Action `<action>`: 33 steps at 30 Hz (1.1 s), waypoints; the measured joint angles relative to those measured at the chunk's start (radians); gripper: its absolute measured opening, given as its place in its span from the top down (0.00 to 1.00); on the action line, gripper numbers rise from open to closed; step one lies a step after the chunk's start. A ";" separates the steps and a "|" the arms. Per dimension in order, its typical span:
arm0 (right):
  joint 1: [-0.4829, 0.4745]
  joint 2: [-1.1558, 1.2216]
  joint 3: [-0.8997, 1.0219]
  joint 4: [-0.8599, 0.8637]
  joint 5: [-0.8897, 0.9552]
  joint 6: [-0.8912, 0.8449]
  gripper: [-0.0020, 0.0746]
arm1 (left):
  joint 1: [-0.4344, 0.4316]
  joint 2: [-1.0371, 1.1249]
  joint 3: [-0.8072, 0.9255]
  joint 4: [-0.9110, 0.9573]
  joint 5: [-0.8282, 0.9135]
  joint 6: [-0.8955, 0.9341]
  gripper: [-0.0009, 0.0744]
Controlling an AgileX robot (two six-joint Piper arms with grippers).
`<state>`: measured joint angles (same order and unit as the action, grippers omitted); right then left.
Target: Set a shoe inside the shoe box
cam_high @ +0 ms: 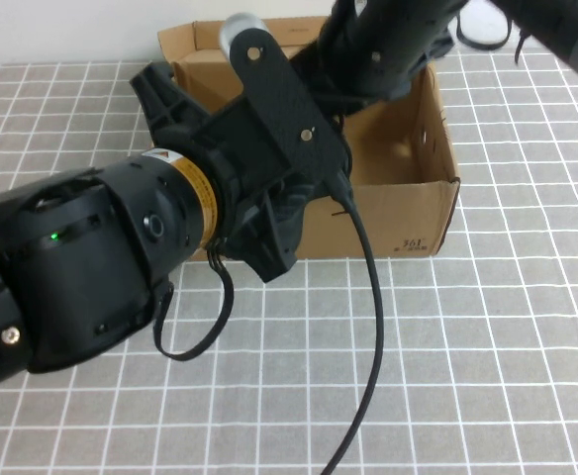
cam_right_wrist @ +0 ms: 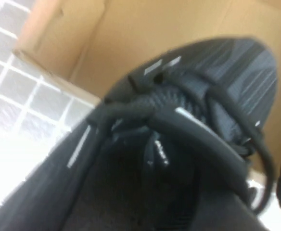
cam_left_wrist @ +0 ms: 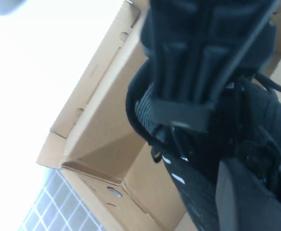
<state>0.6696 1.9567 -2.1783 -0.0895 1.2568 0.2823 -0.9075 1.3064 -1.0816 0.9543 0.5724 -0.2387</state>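
Observation:
The brown cardboard shoe box (cam_high: 408, 213) stands open at the middle back of the table. The black knit shoe (cam_left_wrist: 198, 197) is held above it, tilted; the arms hide it in the high view. In the right wrist view the shoe (cam_right_wrist: 236, 67) fills the picture, laces up, over the box floor (cam_right_wrist: 145, 29). My right arm reaches in from the far right. My right gripper (cam_left_wrist: 179, 110) is part open at the shoe's collar. My left gripper (cam_left_wrist: 256, 207) hangs over the box's left part, close beside the shoe's laces; it also shows in the high view (cam_high: 269, 233).
A grey cloth with a white grid (cam_high: 467, 346) covers the table. A black cable (cam_high: 373, 327) hangs from my left arm across the front. The box lid flap (cam_high: 200, 40) stands up at the back.

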 joint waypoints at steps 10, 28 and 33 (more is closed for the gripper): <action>0.000 -0.021 -0.143 -0.060 0.006 -0.068 0.62 | 0.006 0.000 0.000 0.134 -0.014 -0.079 0.94; -0.094 -0.020 -0.145 -0.122 0.008 -0.078 0.73 | 0.087 0.000 -0.050 0.170 -0.181 -0.176 0.94; -0.209 -0.020 -0.145 0.103 0.008 -0.147 0.73 | 0.088 0.000 -0.103 0.146 -0.209 -0.174 0.94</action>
<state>0.4607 1.9367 -2.3231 0.0134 1.2651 0.1357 -0.8193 1.3064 -1.1845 1.1004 0.3634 -0.4131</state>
